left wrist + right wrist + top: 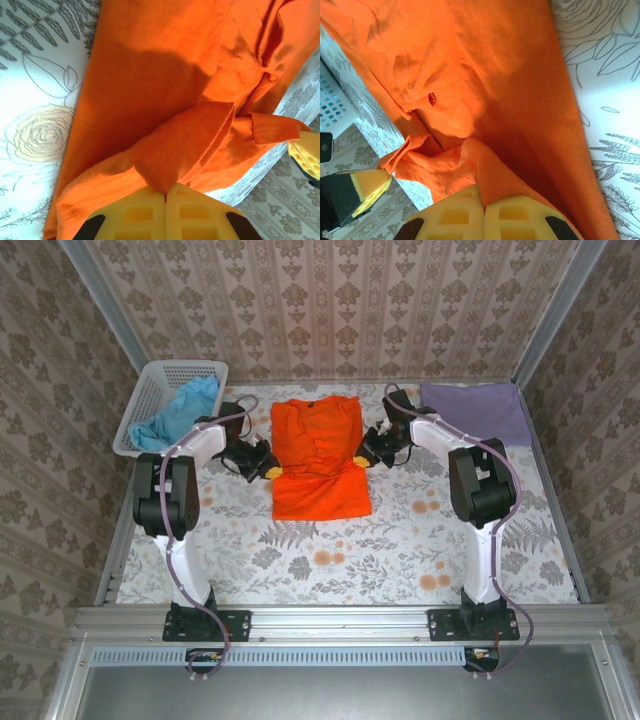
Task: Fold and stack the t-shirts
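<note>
Orange shirt (318, 455) lies flat between both grippers, its long axis crosswise to the line joining them. Left gripper (262, 468) is clamped on a pinch of the left edge and right gripper (365, 458) on the right edge, both about mid-length. Arms equally near. Next fold probably needs both moving together.

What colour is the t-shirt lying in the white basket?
The t-shirt in the basket is light blue, best seen in the top external view.
</note>
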Controlling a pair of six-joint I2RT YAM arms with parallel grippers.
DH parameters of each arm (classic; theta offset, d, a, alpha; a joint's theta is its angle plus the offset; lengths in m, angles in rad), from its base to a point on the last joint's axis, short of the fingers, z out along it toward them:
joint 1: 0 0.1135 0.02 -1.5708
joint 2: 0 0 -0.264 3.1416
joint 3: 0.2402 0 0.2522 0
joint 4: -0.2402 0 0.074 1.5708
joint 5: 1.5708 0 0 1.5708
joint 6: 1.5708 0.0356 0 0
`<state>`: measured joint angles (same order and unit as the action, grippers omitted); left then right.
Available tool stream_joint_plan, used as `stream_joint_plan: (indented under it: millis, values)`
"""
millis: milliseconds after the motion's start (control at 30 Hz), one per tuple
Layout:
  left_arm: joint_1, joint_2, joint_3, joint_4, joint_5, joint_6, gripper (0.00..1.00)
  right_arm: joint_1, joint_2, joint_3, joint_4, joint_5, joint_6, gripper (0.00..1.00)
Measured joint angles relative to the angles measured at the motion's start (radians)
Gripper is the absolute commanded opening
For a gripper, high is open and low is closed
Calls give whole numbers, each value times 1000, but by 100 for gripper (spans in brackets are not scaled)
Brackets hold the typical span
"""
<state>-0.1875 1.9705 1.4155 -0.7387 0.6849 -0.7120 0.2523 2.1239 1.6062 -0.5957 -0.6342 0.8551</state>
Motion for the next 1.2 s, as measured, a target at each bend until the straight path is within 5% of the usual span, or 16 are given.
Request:
stream_joint_plan:
  millis: [133,233,300,500,567,800,1033,1200]
  values:
    - [18,32,34,1,3,1,0,-19,46,59,-23,-1,16,9]
    - [31,60,68,8,4,0,8,-32,82,93,-36,-2,28,34]
    - [38,78,97,5,4,-3,27,-40,106,122,-59,-2,30,43]
    - [59,94,192,-13,-16,2,53,-70,117,164,-114,21,2,48]
    - [60,68,195,-17,-44,7,52,-84,66,104,-93,35,-10,40]
    - [-43,-137,104,-21,-83,39,28,-32,-260,-249,66,39,-8,14]
    - [-258,-122,-23,9,-71,51,27,134,-289,-441,246,20,57,10]
    - [-273,-72,-117,34,-110,68,27,142,-216,-484,320,26,85,9]
